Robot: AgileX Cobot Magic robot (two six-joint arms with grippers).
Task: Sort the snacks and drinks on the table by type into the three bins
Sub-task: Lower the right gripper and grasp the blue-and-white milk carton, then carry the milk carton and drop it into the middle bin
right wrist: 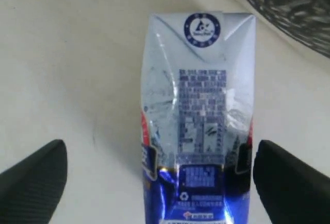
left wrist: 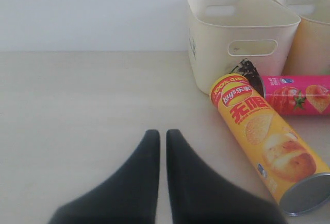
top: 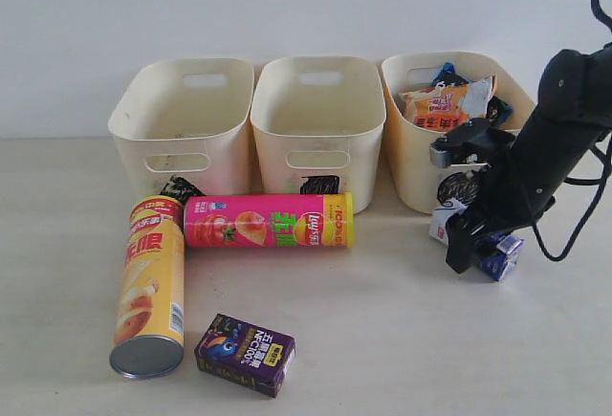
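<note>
Three bins (top: 182, 134), two tubes (top: 148, 282), two cartons (top: 245, 354); left tool (left wrist: 160, 132) closed, right tool (right wrist: 160, 149) wide, empty

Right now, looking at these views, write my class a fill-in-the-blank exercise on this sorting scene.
In the exterior view the chip bags lie in the ___ bin.
The right claw stands ___ around the white-and-blue carton.
The left claw is ___.
The purple carton lies nearest the ___ tube.
Missing words: rightmost; open; shut; yellow.
</note>
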